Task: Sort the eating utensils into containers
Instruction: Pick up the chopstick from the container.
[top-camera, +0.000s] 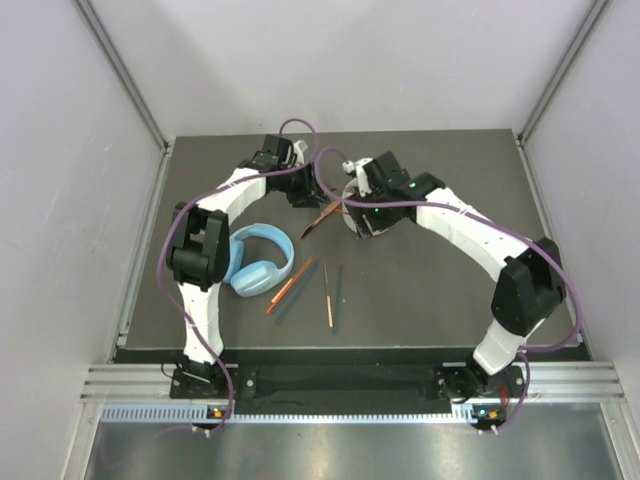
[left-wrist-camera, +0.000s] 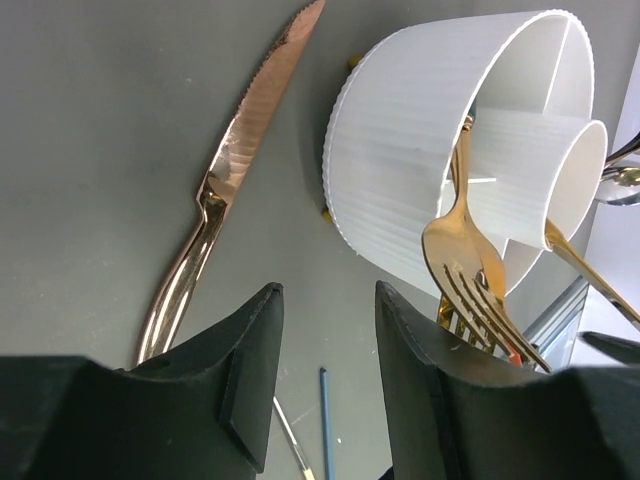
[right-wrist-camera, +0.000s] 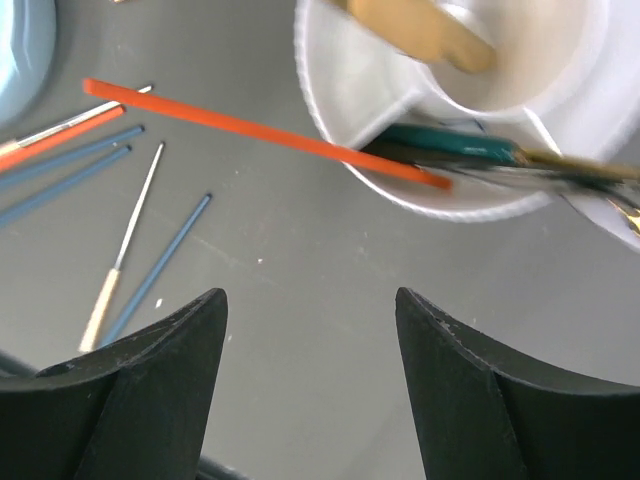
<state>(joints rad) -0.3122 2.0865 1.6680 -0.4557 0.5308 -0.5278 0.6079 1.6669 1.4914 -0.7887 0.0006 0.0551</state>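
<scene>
Jaws apart, the left gripper (left-wrist-camera: 328, 305) and right gripper (right-wrist-camera: 310, 305) held nothing. A copper knife (left-wrist-camera: 235, 170) lay beside the white holder (left-wrist-camera: 400, 160); gripping its handle squarely would probably prevent slipping.

I can't make out any readable text, label, brand, number or sign in any of my three views.

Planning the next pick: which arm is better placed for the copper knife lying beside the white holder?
Left, likely: the left gripper hangs open right by the handle of the knife. The right gripper, also open, faces the holder and loose chopsticks; no knife in its view.
</scene>
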